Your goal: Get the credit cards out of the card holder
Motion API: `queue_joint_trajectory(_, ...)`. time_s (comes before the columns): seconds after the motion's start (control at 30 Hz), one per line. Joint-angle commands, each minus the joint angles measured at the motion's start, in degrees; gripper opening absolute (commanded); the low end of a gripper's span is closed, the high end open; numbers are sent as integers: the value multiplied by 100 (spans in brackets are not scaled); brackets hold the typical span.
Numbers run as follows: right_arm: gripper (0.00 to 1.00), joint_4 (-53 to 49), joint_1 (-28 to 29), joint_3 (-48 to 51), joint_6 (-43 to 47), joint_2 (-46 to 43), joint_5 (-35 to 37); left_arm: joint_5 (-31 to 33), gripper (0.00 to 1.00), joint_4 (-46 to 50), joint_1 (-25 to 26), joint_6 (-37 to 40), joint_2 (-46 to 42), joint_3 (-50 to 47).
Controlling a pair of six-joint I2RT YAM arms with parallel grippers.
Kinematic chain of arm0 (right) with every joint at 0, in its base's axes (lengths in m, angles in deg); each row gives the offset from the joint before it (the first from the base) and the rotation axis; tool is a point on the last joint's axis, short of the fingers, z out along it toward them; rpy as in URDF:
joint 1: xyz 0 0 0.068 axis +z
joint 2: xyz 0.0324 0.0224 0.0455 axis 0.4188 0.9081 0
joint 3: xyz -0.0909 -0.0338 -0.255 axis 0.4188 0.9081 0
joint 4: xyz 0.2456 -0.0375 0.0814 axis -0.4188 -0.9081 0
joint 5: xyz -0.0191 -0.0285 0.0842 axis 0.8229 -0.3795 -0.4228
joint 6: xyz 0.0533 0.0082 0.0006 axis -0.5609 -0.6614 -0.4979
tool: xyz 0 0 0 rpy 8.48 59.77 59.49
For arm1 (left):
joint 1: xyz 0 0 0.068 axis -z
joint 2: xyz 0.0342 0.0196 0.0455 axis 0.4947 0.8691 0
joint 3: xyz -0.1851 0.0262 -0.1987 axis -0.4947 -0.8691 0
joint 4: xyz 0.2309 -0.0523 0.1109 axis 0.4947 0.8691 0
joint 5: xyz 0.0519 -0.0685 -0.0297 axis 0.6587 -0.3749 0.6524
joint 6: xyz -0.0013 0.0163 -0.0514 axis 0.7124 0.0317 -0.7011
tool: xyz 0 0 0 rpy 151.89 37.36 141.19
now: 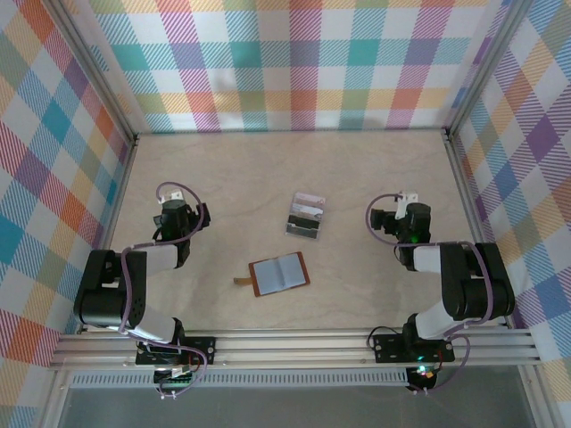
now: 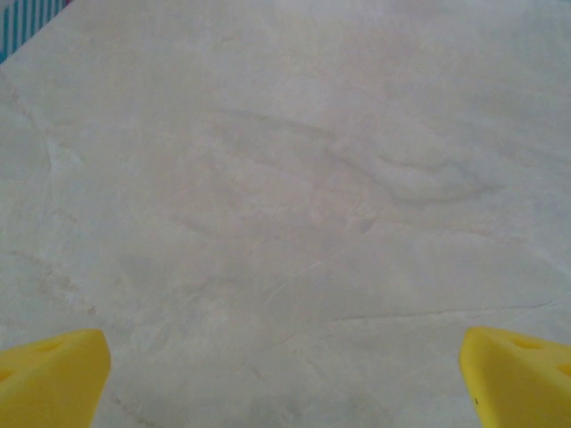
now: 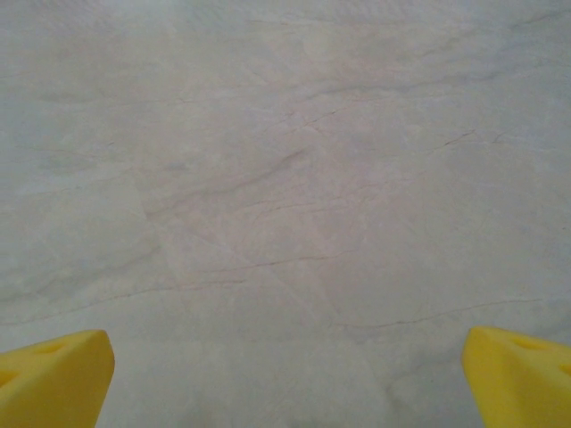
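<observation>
The credit cards (image 1: 306,217) sat together in their clear holder just beyond the opened brown wallet (image 1: 279,274), seemingly not yet taken out, which would explain the left fingers (image 2: 49,379) and right fingers (image 3: 53,379) hanging spread and empty well off to either side.

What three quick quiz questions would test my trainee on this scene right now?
1. True or false: the brown wallet lies opened flat on the table.
2. The credit cards lie: A) tucked under the wallet; B) in their holder, beyond the wallet; C) against the back wall.
3. In a few words: how do the left claw and the right claw stand, and is either holding anything?

Key: 1 true. 2 B. 3 Both open, over bare table, holding nothing.
</observation>
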Motion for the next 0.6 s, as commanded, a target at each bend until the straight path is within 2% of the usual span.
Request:
queue_joint_trajectory(0.0, 100, 679, -27, 14, -52, 43, -344, -231, 100, -473, -33, 177, 4, -82)
queue_joint_trajectory(0.07, 100, 711, -29, 27, -45, 42, -331, -359, 100, -995, 111, 398, 124, -280)
queue_joint_trajectory(0.13, 100, 724, -22, 28, -54, 37, -310, -450, 100, -2069, 128, 505, 467, -677)
queue_joint_trajectory(0.17, 100, 741, -29, 34, -62, 39, -305, -410, 100, -1623, 129, 449, 329, -598)
queue_joint_trajectory(0.2, 100, 727, -28, 33, -62, 43, -304, -392, 100, -1822, 134, 475, 380, -609)
queue_joint_trajectory(0.57, 100, 715, -24, 27, -62, 34, -322, -201, 100, -1600, 264, 550, 405, -500)
